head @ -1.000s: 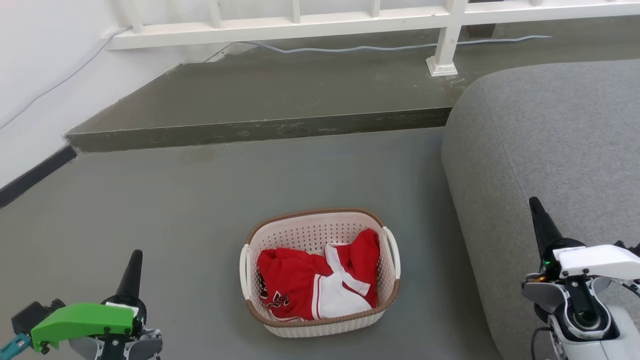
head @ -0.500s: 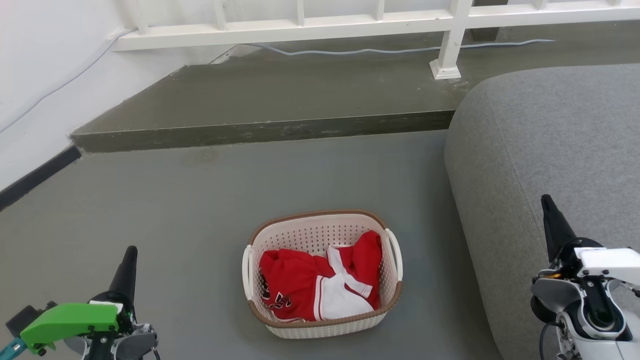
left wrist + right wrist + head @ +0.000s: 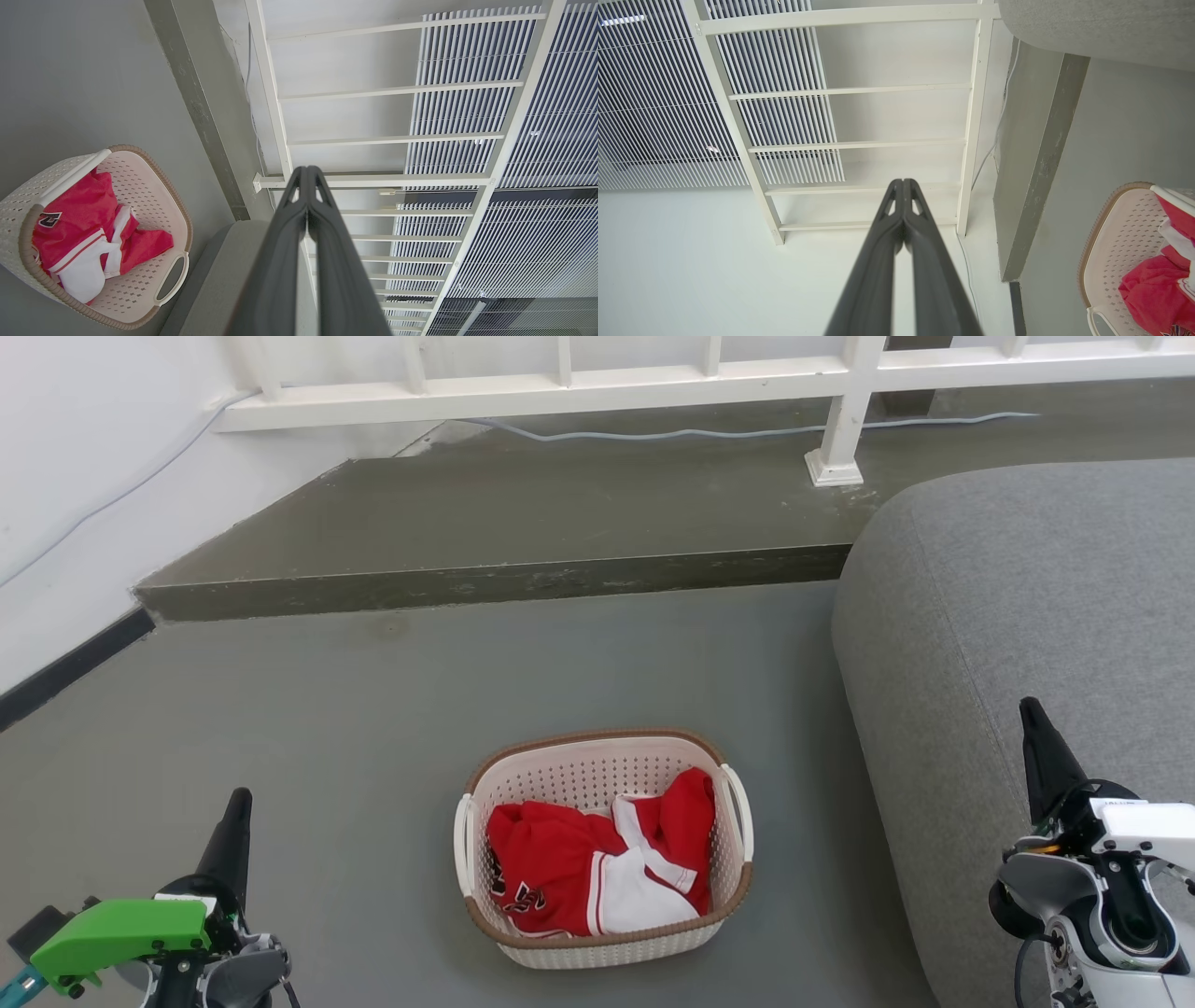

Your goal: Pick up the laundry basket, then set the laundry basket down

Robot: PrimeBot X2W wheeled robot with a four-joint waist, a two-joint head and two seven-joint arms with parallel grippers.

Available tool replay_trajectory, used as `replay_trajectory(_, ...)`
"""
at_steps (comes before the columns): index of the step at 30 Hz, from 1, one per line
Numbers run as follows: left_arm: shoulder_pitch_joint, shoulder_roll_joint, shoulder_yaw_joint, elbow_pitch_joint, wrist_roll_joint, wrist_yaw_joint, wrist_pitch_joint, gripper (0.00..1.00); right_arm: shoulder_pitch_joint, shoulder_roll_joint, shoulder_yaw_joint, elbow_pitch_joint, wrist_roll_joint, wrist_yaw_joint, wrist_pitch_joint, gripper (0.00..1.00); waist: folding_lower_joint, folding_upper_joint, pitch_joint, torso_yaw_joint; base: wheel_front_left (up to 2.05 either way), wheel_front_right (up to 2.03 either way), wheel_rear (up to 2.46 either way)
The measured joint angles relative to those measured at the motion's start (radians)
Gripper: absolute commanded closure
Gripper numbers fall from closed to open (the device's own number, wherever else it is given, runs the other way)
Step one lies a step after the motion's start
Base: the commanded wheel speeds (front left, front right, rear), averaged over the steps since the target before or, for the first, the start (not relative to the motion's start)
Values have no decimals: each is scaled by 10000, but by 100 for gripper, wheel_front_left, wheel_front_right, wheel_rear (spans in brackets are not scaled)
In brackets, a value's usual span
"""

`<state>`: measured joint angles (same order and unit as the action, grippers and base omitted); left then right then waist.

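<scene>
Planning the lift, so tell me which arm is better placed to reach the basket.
Left, probably. The left gripper, shut, sits nearer the laundry basket, with just floor between them. The right gripper, also shut, hangs farther off, by the grey sofa.

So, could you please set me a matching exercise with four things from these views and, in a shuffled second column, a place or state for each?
Column one:
1. laundry basket
2. red and white garment
3. left gripper
4. right gripper

Column two:
A. shut, seen against the grey sofa
B. standing on the floor
C. shut, above bare floor
D. lying in the laundry basket

Pairs: 1-B, 2-D, 3-C, 4-A.
</scene>
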<state>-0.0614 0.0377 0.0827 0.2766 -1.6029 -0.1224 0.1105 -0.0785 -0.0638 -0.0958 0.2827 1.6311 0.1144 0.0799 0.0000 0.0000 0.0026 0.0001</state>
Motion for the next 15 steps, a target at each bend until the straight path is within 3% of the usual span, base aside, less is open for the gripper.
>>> replay_trajectory(15,-2,-2,2,-2,-2,0,0,100,0,4,-10,2,0,0,0,100,0,0,0,-1,0,0,0)
